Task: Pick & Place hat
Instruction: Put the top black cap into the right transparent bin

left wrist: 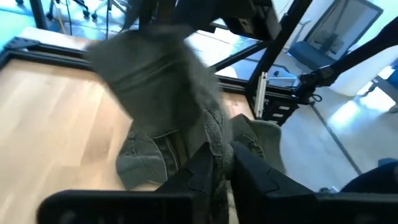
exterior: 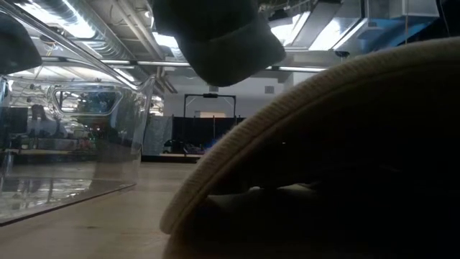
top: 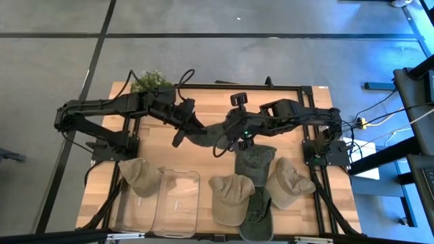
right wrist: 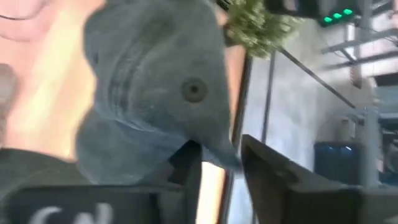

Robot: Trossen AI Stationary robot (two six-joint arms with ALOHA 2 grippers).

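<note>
A dark grey hat (top: 207, 135) hangs in the air over the middle of the table, between my two grippers. It also shows in the low view as the grey hat (exterior: 219, 32) at the top. My left gripper (top: 184, 130) comes from the table's left and is shut on the hat (left wrist: 161, 81). My right gripper (top: 237, 134) comes from the right, and its fingers (right wrist: 186, 165) stand apart, with a corner of the hat (right wrist: 155, 87) between them. Its crown button (right wrist: 194, 91) faces the right wrist camera. My left gripper pinches a bunched fold of the hat's cloth (left wrist: 216, 140) between its two fingers, which come nearly level from the table's left. The hat is lifted clear of the table and spreads away beyond the fingers. My right gripper has the hat's corner (right wrist: 219, 152) between its spread fingers; I cannot tell whether they touch it.
Along the near edge lie tan hats (top: 139, 175) (top: 230, 196) (top: 288, 183) and green hats (top: 255, 159) (top: 256, 215). A clear plastic bin (top: 176, 200) stands near left. A green plant (top: 150, 81) sits at the far left corner. A tan brim (exterior: 323, 137) fills the low view.
</note>
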